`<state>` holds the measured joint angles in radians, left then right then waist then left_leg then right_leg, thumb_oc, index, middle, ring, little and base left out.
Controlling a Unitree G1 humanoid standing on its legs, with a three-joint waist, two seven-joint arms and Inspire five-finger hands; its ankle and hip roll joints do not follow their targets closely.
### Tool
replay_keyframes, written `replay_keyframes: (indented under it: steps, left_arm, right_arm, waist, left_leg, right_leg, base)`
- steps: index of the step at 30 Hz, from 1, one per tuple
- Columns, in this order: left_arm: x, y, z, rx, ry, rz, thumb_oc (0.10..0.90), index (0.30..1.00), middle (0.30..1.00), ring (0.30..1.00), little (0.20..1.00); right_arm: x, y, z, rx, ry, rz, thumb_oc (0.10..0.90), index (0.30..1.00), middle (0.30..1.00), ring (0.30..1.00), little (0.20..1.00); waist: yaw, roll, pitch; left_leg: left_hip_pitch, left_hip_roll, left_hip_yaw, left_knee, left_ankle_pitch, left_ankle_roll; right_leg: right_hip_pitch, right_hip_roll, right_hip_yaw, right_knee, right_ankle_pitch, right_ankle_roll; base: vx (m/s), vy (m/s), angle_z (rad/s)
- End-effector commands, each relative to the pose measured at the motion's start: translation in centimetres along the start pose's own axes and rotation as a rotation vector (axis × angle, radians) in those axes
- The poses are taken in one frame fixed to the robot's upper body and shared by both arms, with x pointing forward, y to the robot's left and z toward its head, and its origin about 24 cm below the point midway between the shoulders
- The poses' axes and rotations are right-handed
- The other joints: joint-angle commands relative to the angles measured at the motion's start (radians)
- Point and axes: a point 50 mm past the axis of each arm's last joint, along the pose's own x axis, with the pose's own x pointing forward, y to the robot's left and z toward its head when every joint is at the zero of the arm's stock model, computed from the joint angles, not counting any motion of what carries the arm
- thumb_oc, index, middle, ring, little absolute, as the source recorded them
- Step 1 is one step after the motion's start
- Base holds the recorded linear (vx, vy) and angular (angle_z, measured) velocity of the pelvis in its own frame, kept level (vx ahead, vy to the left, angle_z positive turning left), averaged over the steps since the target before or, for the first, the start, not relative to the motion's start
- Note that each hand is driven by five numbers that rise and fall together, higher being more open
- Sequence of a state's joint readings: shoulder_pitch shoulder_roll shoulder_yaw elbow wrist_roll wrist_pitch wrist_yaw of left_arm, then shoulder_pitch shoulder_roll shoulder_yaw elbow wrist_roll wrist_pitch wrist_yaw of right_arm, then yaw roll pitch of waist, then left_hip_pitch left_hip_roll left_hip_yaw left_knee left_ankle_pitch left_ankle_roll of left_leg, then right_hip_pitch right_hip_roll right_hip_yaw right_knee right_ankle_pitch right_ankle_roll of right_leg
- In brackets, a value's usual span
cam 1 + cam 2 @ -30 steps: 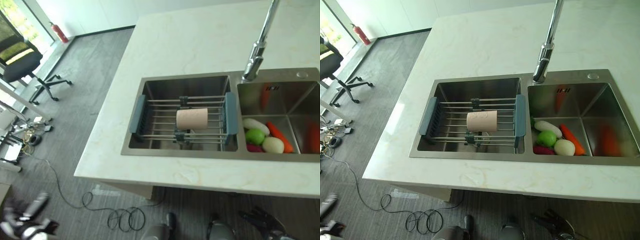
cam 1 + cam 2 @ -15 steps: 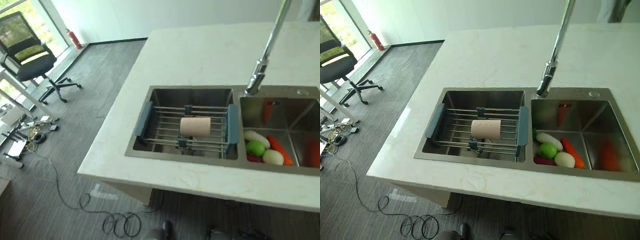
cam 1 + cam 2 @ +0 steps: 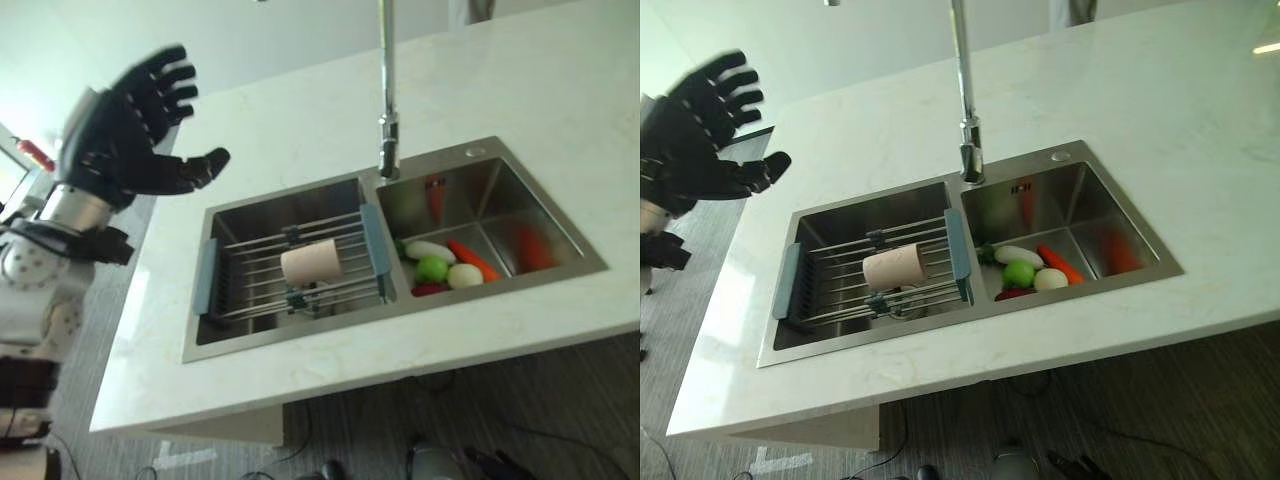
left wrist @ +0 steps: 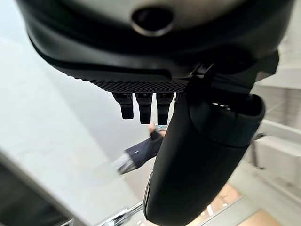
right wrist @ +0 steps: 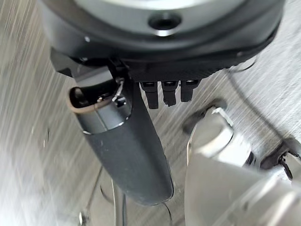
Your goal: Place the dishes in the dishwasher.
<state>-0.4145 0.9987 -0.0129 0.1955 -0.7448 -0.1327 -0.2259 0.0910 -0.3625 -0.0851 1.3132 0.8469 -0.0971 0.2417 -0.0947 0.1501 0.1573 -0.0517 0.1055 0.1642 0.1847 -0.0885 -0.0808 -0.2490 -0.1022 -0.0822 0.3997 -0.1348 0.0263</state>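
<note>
The left hand (image 3: 125, 135) is raised above the counter's (image 3: 300, 110) left edge, fingers spread, holding nothing. The right hand (image 5: 127, 141), seen from its wrist camera above the striped floor (image 5: 28, 94), has relaxed fingers and holds nothing. A pink cup (image 3: 311, 262) lies on its side on the drying rack (image 3: 290, 265) across the left sink basin (image 3: 250, 215). A carrot, a green apple (image 3: 432, 268) and other vegetables lie in the right basin (image 3: 490, 190) below the faucet (image 3: 387, 90). No writing is legible.

the robot's left hand (image 3: 128, 130) is raised high at the far left, palm spread, fingers straight and thumb out, holding nothing. the right hand (image 5: 141, 117) hangs low, fingers straight, empty.
</note>
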Motion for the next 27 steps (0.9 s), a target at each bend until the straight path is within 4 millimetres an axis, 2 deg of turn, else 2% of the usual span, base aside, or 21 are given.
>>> replay_keyframes:
  steps: [1,4,8,10,13,19,27]
  left_arm:
    - [1.4,1.7,4.6,0.089,-0.191,0.075,0.800,0.900,0.900,0.900,0.900]
    - [2.3,-0.1,2.5,0.112,-0.087,0.022,0.800,0.900,0.900,0.900,0.900]
    - [2.3,-1.6,-0.3,0.197,0.012,-0.029,0.800,0.900,0.900,0.900,0.900]
    - [2.3,-2.1,-0.9,0.254,0.033,-0.048,0.800,0.900,0.900,0.900,0.900]
    - [2.3,-2.6,-1.1,0.342,0.035,-0.071,0.800,0.900,0.900,0.900,0.900]
    - [2.6,-2.8,-0.9,0.532,0.044,-0.108,0.800,0.900,0.900,0.900,0.900]
    - [2.7,-3.4,-0.6,0.572,0.047,-0.183,0.800,0.900,0.900,0.900,0.900]
  right_arm:
    - [0.4,0.8,1.3,0.086,-0.055,0.047,0.800,0.900,0.900,0.900,0.900]
    - [0.2,0.6,1.1,0.082,-0.062,0.061,0.800,0.900,0.900,0.900,0.900]
    - [0.2,0.9,1.0,0.063,-0.080,0.098,0.800,0.900,0.900,0.900,0.900]
    - [0.2,1.3,1.2,0.037,-0.095,0.126,0.800,0.900,0.900,0.900,0.900]
    - [0.3,2.2,1.7,-0.010,-0.128,0.167,0.800,0.900,0.900,0.900,0.900]
    - [0.2,1.6,1.7,0.009,-0.124,0.126,0.800,0.900,0.900,0.900,0.900]
    - [0.0,0.8,1.6,-0.001,-0.123,0.107,0.800,0.900,0.900,0.900,0.900]
  waist:
    - [0.007,-0.012,0.021]
    - [-0.017,-0.011,0.029]
    - [-0.038,-0.008,0.034]
    - [-0.045,-0.007,0.037]
    - [-0.057,0.000,0.043]
    - [-0.072,0.011,0.052]
    - [-0.088,0.022,0.072]
  left_leg:
    - [-0.055,0.005,-0.029,0.115,-0.129,0.004]
    - [-0.053,0.003,-0.020,0.115,-0.130,0.008]
    - [-0.051,0.000,-0.014,0.115,-0.133,0.014]
    - [-0.049,-0.002,-0.010,0.115,-0.135,0.017]
    - [-0.046,-0.003,0.001,0.115,-0.139,0.021]
    - [-0.046,-0.005,0.012,0.115,-0.144,0.023]
    - [-0.055,-0.016,0.005,0.115,-0.147,0.028]
  right_leg:
    - [0.124,-0.087,-0.016,-0.100,-0.082,0.110]
    - [0.115,-0.083,0.003,-0.100,-0.075,0.110]
    - [0.106,-0.077,0.026,-0.100,-0.069,0.110]
    - [0.103,-0.076,0.033,-0.100,-0.067,0.110]
    - [0.097,-0.076,0.044,-0.100,-0.064,0.110]
    - [0.086,-0.079,0.054,-0.100,-0.059,0.114]
    - [0.067,-0.074,0.079,-0.100,-0.053,0.117]
  base:
    - [0.02,0.024,-0.06]
    - [0.02,0.009,-0.15]
    - [0.03,0.012,-0.12]
    - [0.03,0.020,-0.04]
    - [0.05,0.028,-0.17]
    - [0.01,0.005,0.00]
    - [0.00,0.007,-0.01]
